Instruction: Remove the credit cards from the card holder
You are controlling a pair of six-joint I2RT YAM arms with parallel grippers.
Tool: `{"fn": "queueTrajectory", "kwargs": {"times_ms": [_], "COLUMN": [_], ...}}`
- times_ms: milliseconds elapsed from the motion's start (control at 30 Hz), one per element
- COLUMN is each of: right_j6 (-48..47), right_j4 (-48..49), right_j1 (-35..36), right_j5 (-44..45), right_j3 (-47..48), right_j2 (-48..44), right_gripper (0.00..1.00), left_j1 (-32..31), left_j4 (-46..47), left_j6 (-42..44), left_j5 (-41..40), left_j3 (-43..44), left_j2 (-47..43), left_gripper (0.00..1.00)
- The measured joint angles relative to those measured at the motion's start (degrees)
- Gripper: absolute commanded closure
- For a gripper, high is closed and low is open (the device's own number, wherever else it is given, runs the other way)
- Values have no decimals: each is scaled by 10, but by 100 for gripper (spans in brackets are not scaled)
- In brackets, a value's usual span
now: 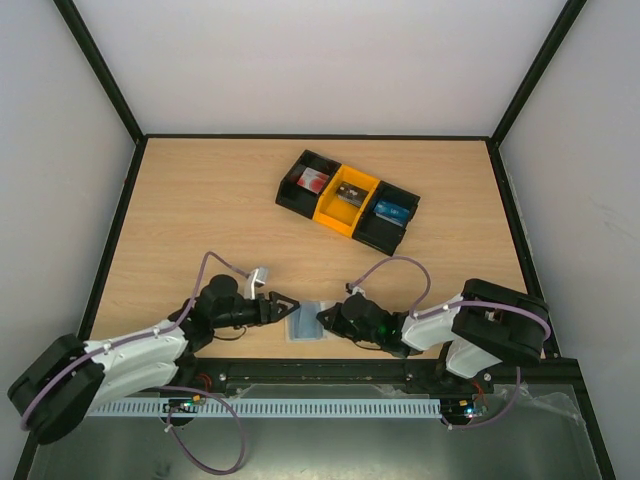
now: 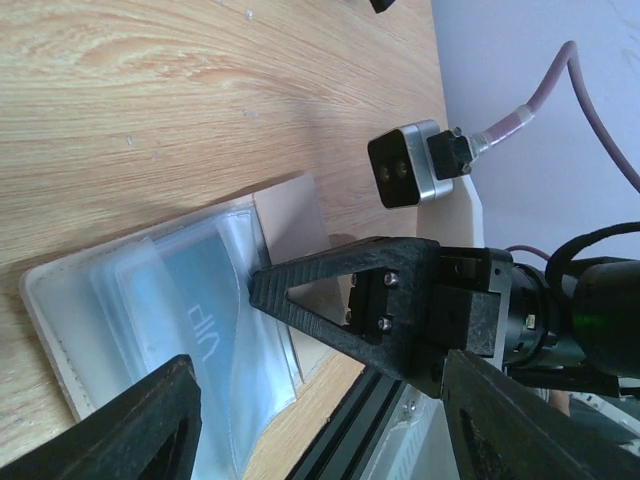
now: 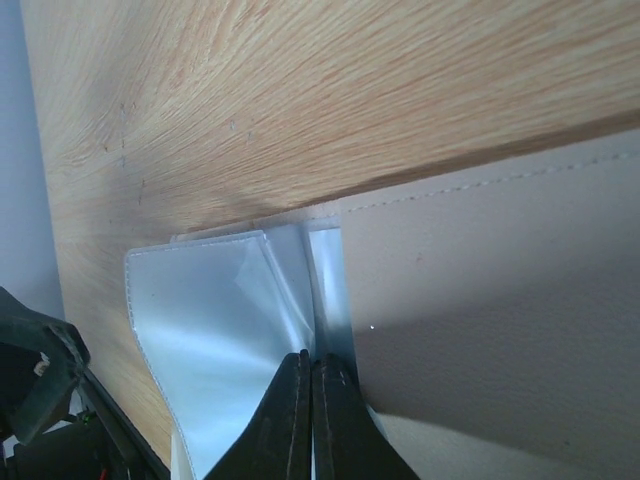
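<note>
The pale wooden desk [image 1: 200, 200] fills the view, and both arms reach in from its near edge toward the middle. On the far side, right of centre, sits a three-compartment tray [image 1: 295, 203], black at its ends and yellow between (a red item [image 1: 315, 180] lies in the left compartment, a blue item [image 1: 392, 211] in the right). The card holder [image 1: 305, 322] lies flat on the desk close to the near edge, between the two hands. The left hand [image 1: 288, 304] is just left of it, fingers spread apart and holding nothing. The right hand [image 1: 326, 317] comes in from the right with its fingers pressed together, the tips touching the holder's clear pocket by the seam. Whether any film is caught between them I cannot tell. A pale blue credit card [image 2: 195, 290] shows through the sleeve, tucked inside.
</note>
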Motion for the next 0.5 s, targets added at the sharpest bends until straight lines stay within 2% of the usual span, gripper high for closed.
{"fn": "queueTrajectory", "kwargs": {"times_ms": [300,500], "right_j6": [11,12], "right_j4": [26,28], "right_j1": [0,0], "right_j5": [2,2], "right_j3": [-14,-15], "right_j2": [1,1], "right_gripper": [98,98], "left_j1": [-12,-15], "left_j4": [51,70], "left_j6": [-3,2], "left_j5": [-1,-5], "left_j3": [-3,-3], "left_j2": [68,94], "left_gripper": [49,53]}}
